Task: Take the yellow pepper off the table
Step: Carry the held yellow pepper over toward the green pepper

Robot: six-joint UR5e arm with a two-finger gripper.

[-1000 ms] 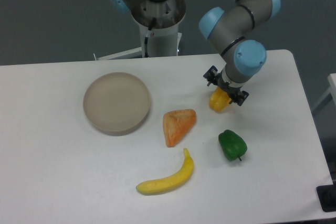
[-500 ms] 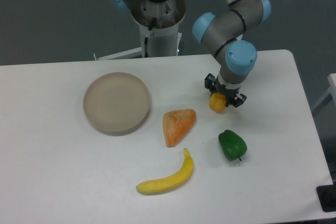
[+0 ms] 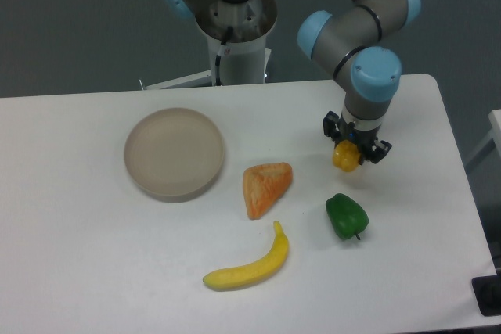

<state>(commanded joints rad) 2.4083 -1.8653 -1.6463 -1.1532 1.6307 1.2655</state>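
fingers [image 3: 350, 154] clamped on pepper [image 3: 344, 156] | right of frame centre, it sits between them, above tabletop [image 3: 94, 256] | next move: sideways

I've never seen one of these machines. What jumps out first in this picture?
The grey and blue arm reaching down at the right, its gripper closed on a small yellow pepper. In front of it on the white table lie a green pepper, a banana and an orange wedge, with a round beige plate to the left.
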